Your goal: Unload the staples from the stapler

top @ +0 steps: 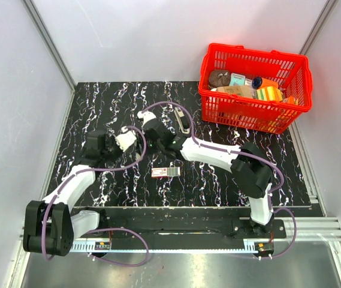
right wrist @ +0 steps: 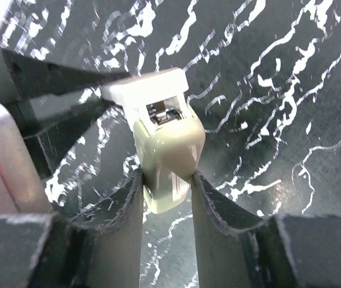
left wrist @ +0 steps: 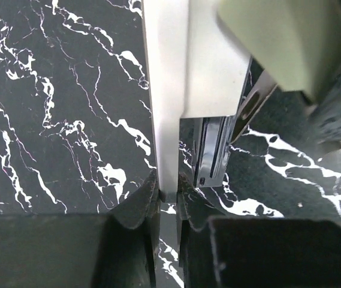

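The stapler is held above the black marble mat between my two grippers. In the left wrist view my left gripper is shut on the thin edge of the stapler's white base. Its metal staple channel hangs open beside that, with the pale green cover at the upper right. In the right wrist view my right gripper is shut on the pale green cover. The white base lies beyond it, with the left gripper's dark fingers on it. I see no loose staples.
A small staple box lies on the mat in front of the grippers. A slim metal object lies behind the right arm. A red basket with several items stands at the back right.
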Robot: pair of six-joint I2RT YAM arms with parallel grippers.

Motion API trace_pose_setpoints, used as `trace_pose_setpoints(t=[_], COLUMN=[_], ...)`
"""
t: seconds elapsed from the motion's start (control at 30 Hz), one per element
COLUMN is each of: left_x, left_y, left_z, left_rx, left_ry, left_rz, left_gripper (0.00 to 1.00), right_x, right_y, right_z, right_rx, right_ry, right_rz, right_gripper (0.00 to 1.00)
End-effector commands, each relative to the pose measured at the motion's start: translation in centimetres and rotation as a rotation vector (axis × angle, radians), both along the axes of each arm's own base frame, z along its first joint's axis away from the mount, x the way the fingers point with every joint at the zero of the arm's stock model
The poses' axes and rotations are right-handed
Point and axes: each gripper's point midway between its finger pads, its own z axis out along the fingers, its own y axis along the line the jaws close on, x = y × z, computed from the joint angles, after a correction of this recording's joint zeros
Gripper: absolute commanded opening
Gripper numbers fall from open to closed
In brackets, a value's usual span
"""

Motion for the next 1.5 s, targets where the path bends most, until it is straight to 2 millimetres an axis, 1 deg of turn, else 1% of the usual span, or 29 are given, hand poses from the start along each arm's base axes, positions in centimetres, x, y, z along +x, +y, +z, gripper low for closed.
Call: trace_pose_setpoints(t=[0.0, 0.07, 0.13, 0.2, 0.27, 0.33, 0.4, 0.47, 0.53, 0.63, 0.73, 0.77, 0.83, 0.93, 1.0, 1.03, 1.07, 1.1, 1.13, 1.17, 1.2, 1.23, 1.33, 1.4, 1.47], left_x=[-1.5, -3.3, -4.6, -5.8, -7.1, -7.6, -7.0, -5.6, -4.2, -2.1, -1.1, -0.9, -0.9, -1.1, -1.1, -0.9, -0.7, -0.3, 0.1, 0.4, 0.5, 0.6, 0.8, 0.7, 0.6], left_y=[-4.2, -5.4, -6.3, -7.2, -8.1, -8.5, -8.3, -7.4, -5.9, -2.4, 0.1, 0.8, 1.5, 1.9, 2.4, 2.6, 3.0, 3.5, 4.0, 4.4, 4.5, 4.7, 5.0, 4.9, 4.7], left_z=[4.4, 4.4, 4.7, 5.0, 5.0, 5.2, 5.6, 6.8, 8.7, 11.2, 13.1, 13.4, 13.6, 12.7, 11.8, 11.5, 10.9, 10.5, 10.1, 9.5, 9.1, 8.7, 8.4, 8.6, 8.4], left_rx=[-0.279, -0.337, -0.381, -0.425, -0.47, -0.502, -0.518, -0.552, -0.616, -0.688, -0.744, -0.763, -0.766, -0.731, -0.717, -0.713, -0.707, -0.703, -0.701, -0.703, -0.702, -0.7, -0.689, -0.687, -0.681], left_ry=[0.091, 0.171, 0.225, 0.278, 0.352, 0.392, 0.38, 0.331, 0.283, 0.228, 0.184, 0.172, 0.157, 0.145, 0.137, 0.136, 0.142, 0.144, 0.155, 0.175, 0.195, 0.207, 0.209, 0.207, 0.213], left_rz=[-0.035, -0.085, -0.121, -0.163, -0.202, -0.21, -0.175, -0.119, -0.061, 0.07, 0.136, 0.154, 0.164, 0.171, 0.195, 0.207, 0.228, 0.251, 0.28, 0.302, 0.315, 0.327, 0.345, 0.343, 0.345], left_gripper=[0.02, 0.06, 0.09, 0.15, 0.27, 0.44, 0.51, 0.56, 0.62, 0.69, 0.69, 0.69, 0.69, 0.69, 0.69, 0.69, 0.69, 0.69, 0.69, 0.69, 0.69, 0.68, 0.68, 0.69, 0.69], right_x=[-0.5, 0.1, 0.8, 1.6, 2.4, 3.7, 5.1, 6.3, 6.9, 8.0, 8.8, 9.1, 9.5, 9.7, 9.5, 9.5, 9.4, 9.4, 9.5, 9.9, 10.3, 10.9, 12.9, 14.5, 16.1], right_y=[3.2, 3.7, 4.1, 4.2, 4.2, 4.0, 3.5, 2.7, 2.0, 1.2, 0.7, 0.8, 0.7, 0.5, 0.0, -0.3, -0.7, -1.2, -1.5, -2.1, -2.8, -3.6, -6.2, -8.3, -10.6], right_z=[3.8, 4.5, 4.7, 4.6, 4.6, 4.4, 3.6, 2.6, 1.5, 0.6, 0.2, 0.3, 0.3, 0.7, 0.4, 0.1, -0.6, -0.9, -1.2, -1.3, -1.2, -0.9, 0.1, 0.8, 0.9], right_rx=[0.086, 0.109, 0.128, 0.141, 0.165, 0.176, 0.154, 0.116, 0.06, -0.014, -0.068, -0.071, -0.088, -0.105, -0.123, -0.135, -0.157, -0.173, -0.191, -0.214, -0.234, -0.249, -0.294, -0.331, -0.376], right_ry=[-0.004, 0.014, 0.036, 0.057, 0.095, 0.116, 0.138, 0.155, 0.167, 0.141, 0.112, 0.101, 0.083, 0.067, 0.057, 0.052, 0.047, 0.041, 0.027, 0.011, -0.007, -0.032, -0.084, -0.115, -0.127], right_rz=[0.005, -0.007, -0.022, -0.047, -0.058, -0.085, -0.114, -0.143, -0.153, -0.179, -0.199, -0.2, -0.204, -0.197, -0.193, -0.193, -0.191, -0.199, -0.197, -0.215, -0.236, -0.261, -0.32, -0.368, -0.411], right_gripper=[0.0, 0.0, 0.0, 0.0, 0.0, 0.0, 0.0, 0.0, 0.0, 0.0, 0.0, 0.0, 0.0, 0.0, 0.01, 0.04, 0.09, 0.19, 0.24, 0.4, 0.52, 0.59, 0.7, 0.8, 0.86])
